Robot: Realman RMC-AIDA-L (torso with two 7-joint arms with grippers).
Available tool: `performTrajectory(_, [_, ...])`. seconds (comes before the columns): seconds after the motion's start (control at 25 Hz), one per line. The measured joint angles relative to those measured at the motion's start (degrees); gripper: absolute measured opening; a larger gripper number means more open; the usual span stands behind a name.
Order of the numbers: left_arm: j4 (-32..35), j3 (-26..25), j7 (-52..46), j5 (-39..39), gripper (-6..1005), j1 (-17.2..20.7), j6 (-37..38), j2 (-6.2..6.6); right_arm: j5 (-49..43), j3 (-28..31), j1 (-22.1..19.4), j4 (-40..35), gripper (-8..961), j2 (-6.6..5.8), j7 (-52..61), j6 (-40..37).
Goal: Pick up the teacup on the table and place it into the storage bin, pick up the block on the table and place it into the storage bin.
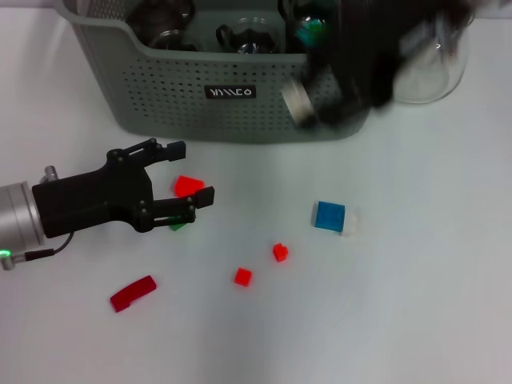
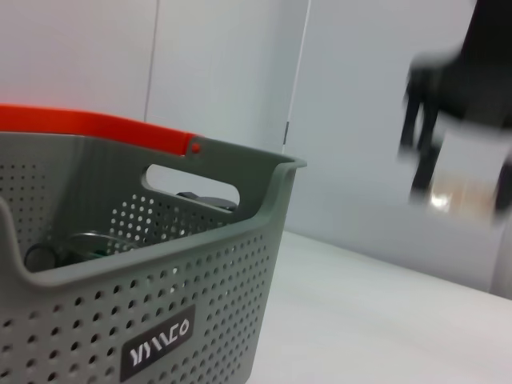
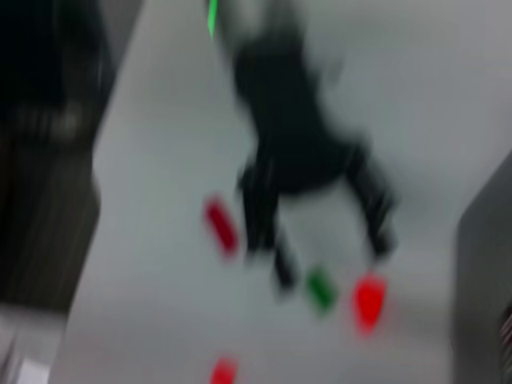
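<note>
The grey-green storage bin (image 1: 160, 96) stands at the back, with glassware inside; its wall also shows in the left half of the left wrist view (image 2: 200, 288). My left gripper (image 1: 188, 173) is open low over the table, its fingers either side of a red block (image 1: 188, 186); a green block (image 1: 178, 226) peeks from under the nearer finger. My right gripper (image 1: 352, 76), blurred by motion, hangs at the bin's front right corner, shut on a pale block (image 1: 300, 102), which is also seen off the table (image 2: 468, 172). The right wrist view shows the left gripper (image 3: 320, 256) over the red block (image 3: 368, 300).
A clear glass carafe (image 1: 436, 68) stands right of the bin. A blue block (image 1: 329, 216) touching a white one (image 1: 350, 224), two small red blocks (image 1: 279, 252) (image 1: 242, 277) and a curved red piece (image 1: 133, 293) lie scattered on the white table.
</note>
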Motion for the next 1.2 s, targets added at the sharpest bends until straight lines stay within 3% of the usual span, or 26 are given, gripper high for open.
performTrajectory(0.08, [0.4, 0.0, 0.3, 0.0, 887, 0.2, 0.0, 0.02, 2.9, 4.0, 0.4, -3.3, 443, -0.11, 4.4, 0.9])
performTrajectory(0.2, [0.4, 0.0, 0.9, 0.1, 888, 0.2, 0.0, 0.02, 2.8, 7.2, 0.6, -5.3, 443, -1.07, 13.7, 10.0])
performTrajectory(0.28, [0.4, 0.0, 1.2, 0.1, 888, 0.2, 0.0, 0.03, 0.3, 7.2, 0.9, -3.9, 444, -2.53, 19.5, 18.6])
performTrajectory(0.4, [0.4, 0.0, 1.2, 0.1, 887, -0.1, 0.1, 0.10, -6.0, 5.3, 2.1, 2.1, 444, -3.44, 22.3, 27.3])
performTrajectory(0.6, [0.5, 0.0, 1.3, 0.1, 888, -0.2, 0.1, 0.18, -17.7, 3.1, 4.6, 14.4, 443, -2.36, 22.5, 40.7])
performTrajectory(0.8, [0.5, 0.0, 1.3, 0.1, 888, -0.2, 0.1, 0.20, -22.1, -0.2, 6.1, 23.9, 452, -1.14, 22.5, 50.4])
performTrajectory(1.2, [0.4, 0.0, 1.3, 0.1, 887, -0.2, 0.1, 0.20, -24.0, -4.5, 7.0, 30.4, 531, -0.49, 22.8, 56.8])
